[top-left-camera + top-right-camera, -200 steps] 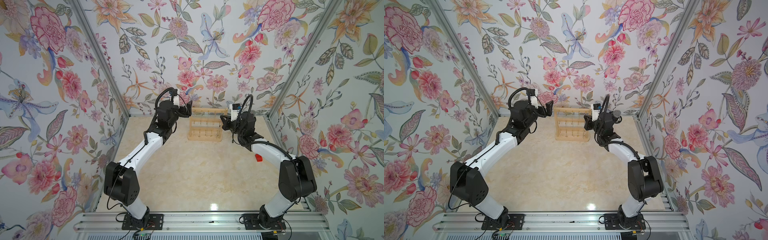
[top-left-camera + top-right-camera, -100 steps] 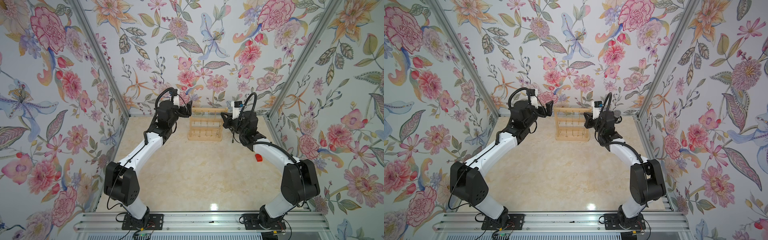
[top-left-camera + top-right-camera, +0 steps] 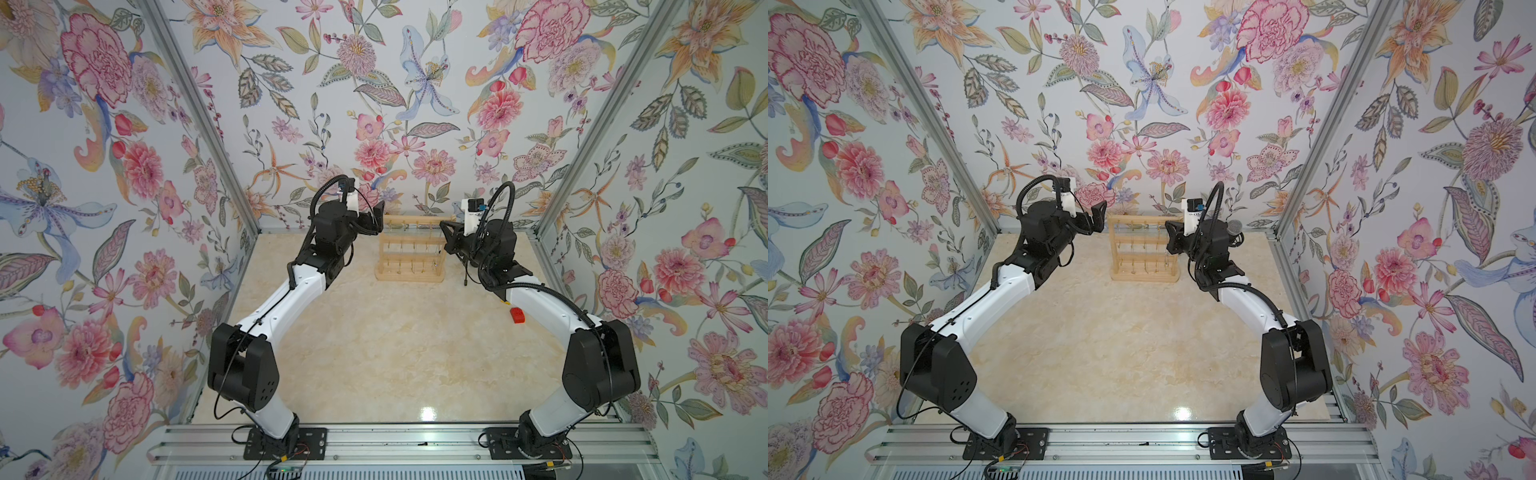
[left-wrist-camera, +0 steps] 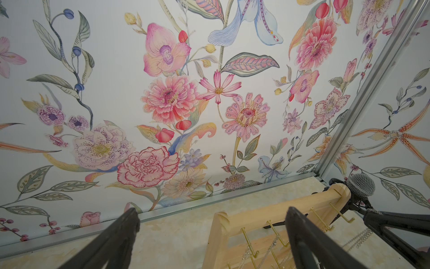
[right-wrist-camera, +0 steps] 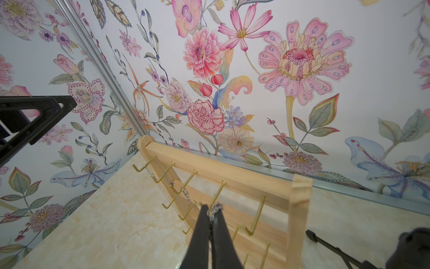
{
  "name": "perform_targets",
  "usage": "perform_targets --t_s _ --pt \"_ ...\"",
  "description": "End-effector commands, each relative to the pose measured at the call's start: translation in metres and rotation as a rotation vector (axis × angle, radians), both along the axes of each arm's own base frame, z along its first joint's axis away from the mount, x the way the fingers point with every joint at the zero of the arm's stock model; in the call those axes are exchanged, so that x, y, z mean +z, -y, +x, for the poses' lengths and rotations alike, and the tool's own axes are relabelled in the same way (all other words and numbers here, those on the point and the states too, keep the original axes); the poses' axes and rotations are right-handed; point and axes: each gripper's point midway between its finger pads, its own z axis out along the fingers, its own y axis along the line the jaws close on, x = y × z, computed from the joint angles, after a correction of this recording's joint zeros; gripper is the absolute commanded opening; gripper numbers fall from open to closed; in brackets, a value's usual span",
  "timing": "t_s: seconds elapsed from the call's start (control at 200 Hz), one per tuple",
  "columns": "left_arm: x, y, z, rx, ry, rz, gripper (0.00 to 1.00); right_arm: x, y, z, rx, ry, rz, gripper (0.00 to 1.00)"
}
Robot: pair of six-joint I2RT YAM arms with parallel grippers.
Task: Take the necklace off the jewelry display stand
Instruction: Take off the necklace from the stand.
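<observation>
Moved a tiny bit up and toward the back wall (image 3: pixel 395 124) since a second ago: only the right arm (image 3: pixel 540 307). Same spot as before for the left arm (image 3: pixel 282 303).

Pressed tight together at the right gripper (image 5: pixel 211 209), with a thin silver necklace (image 5: pixel 217 206) pinched between the black tips. Little bunch of chain poking out past the tips, right at the low end of a gold hook (image 5: pixel 218 193) on the top bar (image 5: pixel 232 173). Cannot tell if looped on that hook or just off it.

Spread wide at the left gripper (image 4: pixel 211 210), holding nothing between the fingers (image 4: pixel 116 237). Up in the air by the left post (image 4: pixel 217 233) of the jewelry display stand (image 3: pixel 409 274), not touching it.

Standing upright on the pale stone-look table (image 3: pixel 395 353), close to the back wall and between the two grippers in both top views. Light wood, with rows of small gold hooks on the bars. More thin silver chains (image 4: pixel 273 243) hanging from other hooks.

Black microphone (image 4: pixel 360 185) on a tripod (image 4: pixel 395 223), just behind the right end of the rack. Small red block (image 3: pixel 518 316) lying on the table beside the right arm, well apart from the rack.
</observation>
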Motion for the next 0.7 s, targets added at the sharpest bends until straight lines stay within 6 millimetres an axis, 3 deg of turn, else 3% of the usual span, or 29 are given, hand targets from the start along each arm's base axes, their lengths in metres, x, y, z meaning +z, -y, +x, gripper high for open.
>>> perform_targets --t_s 0.0,0.325,0.636,0.656,0.696 --pt "0.010 -0.005 -0.004 0.012 0.038 0.004 0.99 0.039 -0.001 -0.011 0.013 0.075 0.031 0.00" --pt "0.012 -0.007 -0.006 0.016 0.046 0.013 0.99 0.055 -0.002 -0.028 0.021 0.099 0.040 0.00" --pt "0.023 0.000 -0.020 -0.046 0.062 -0.043 0.99 0.071 0.008 -0.065 0.036 0.115 0.054 0.00" --pt "0.041 -0.002 -0.030 -0.056 0.091 -0.062 0.99 0.071 0.006 -0.068 0.045 0.113 0.053 0.00" --pt "0.044 0.002 -0.035 -0.081 0.094 -0.076 0.99 0.072 0.006 -0.073 0.055 0.113 0.050 0.00"
